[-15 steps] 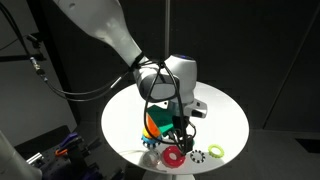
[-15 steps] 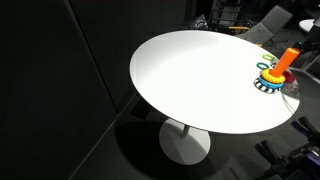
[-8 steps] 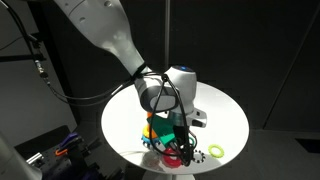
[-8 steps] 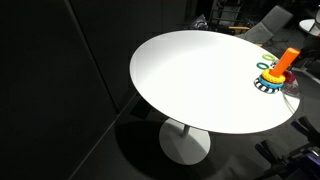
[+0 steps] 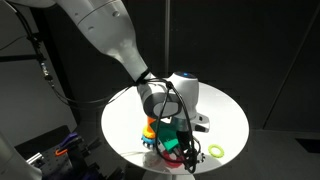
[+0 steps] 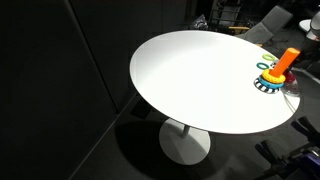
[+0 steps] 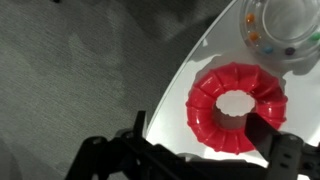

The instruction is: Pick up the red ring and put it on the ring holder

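Note:
The red ring (image 7: 237,107) lies flat on the white table, close to its edge. My gripper (image 7: 200,130) is open and low over it. One finger (image 7: 140,125) is outside the ring and the other finger (image 7: 266,133) is over the ring's band beside the hole. In an exterior view the gripper (image 5: 180,150) hides most of the ring. The ring holder (image 6: 284,66), an orange peg on a black-and-white toothed base, stands at the table's edge, and it also shows behind the gripper (image 5: 150,130).
A lime-green ring (image 5: 215,152) lies on the round white table (image 5: 225,115) beside the gripper. A clear round piece with coloured dots (image 7: 276,27) sits just beyond the red ring. The table edge and grey floor (image 7: 80,70) are close by.
The gripper has come down over the red ring and now covers it in the exterior view. The ring holder and the loose rings have not moved.

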You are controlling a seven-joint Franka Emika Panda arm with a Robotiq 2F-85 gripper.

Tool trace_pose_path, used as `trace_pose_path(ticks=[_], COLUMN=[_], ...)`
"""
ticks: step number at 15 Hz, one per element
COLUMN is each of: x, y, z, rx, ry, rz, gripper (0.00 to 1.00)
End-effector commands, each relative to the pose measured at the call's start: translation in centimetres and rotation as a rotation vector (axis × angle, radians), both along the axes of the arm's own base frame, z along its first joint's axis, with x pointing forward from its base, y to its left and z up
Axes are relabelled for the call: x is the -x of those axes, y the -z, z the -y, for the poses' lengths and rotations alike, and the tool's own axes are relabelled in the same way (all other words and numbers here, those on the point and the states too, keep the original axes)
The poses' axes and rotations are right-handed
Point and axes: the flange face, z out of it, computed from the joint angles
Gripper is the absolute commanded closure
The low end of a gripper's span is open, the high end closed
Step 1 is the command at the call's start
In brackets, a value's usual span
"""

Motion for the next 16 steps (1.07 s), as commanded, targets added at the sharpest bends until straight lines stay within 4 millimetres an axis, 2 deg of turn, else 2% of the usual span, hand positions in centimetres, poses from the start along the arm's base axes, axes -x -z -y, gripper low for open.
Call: trace_pose_path(ticks=[1, 11, 12, 13, 15, 16], x=[-0.4, -0.4, -0.4, -0.4, -0.5, -0.5], y=[0.5, 1.9, 1.9, 2.0, 2.0, 2.0], z=[1.2, 1.6, 1.7, 1.7, 1.7, 1.7], rx=[0.013, 0.018, 0.018, 0.018, 0.019, 0.020], ry=[-0.021, -0.026, -0.026, -0.026, -0.024, -0.021], rz=[0.000, -0.024, -0.025, -0.025, -0.026, -0.026], gripper=[0.00, 0.00, 0.02, 0.18, 0.26, 0.34])
